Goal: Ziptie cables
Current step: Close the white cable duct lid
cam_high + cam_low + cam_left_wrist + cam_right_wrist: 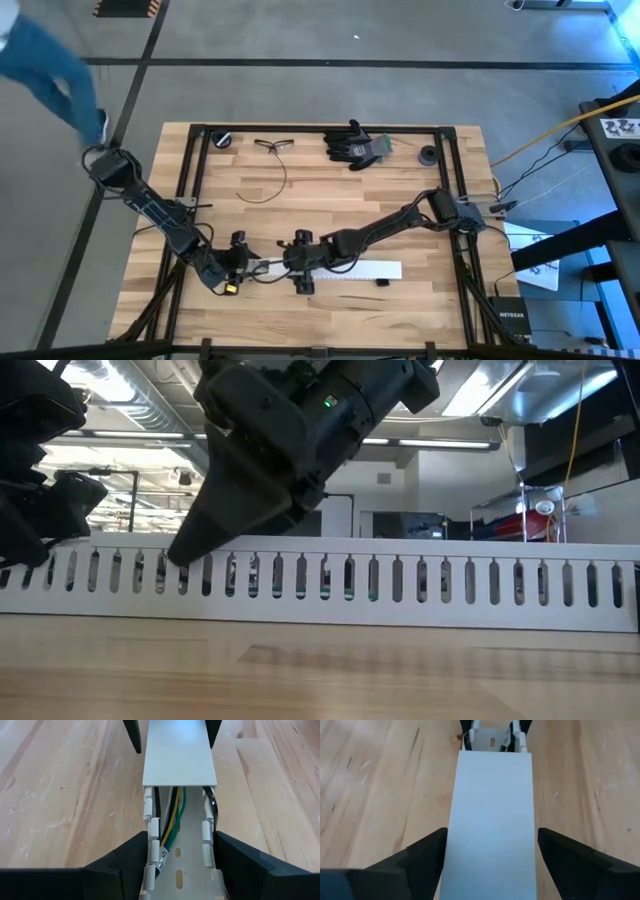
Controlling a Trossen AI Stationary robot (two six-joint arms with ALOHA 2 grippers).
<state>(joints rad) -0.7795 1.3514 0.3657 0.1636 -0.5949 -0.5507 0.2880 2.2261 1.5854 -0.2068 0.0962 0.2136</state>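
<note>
A white slotted duct (350,268) lies flat on the table near the front, its length running left to right. A white cover (492,810) closes most of it. At its uncovered left end, green, yellow and black cables (172,817) lie inside the channel. My left gripper (180,837) (245,268) is shut on that end. My right gripper (492,832) (300,265) is open just to its right, with one finger on each side of the cover. A thin black ziptie (265,185) lies curved on the table farther back. My left gripper pinches the duct's uncovered left end between its two fingers, one against each slotted side wall (151,832). The fingers come slanting down from the table's left and point along the duct. The duct stays flat on the table.
Black gloves (355,145), safety glasses (272,145) and two small black rolls (222,140) (428,155) lie along the far edge. A small black piece (381,284) sits in front of the duct. A person (50,70) walks on the floor beyond the table's far left corner.
</note>
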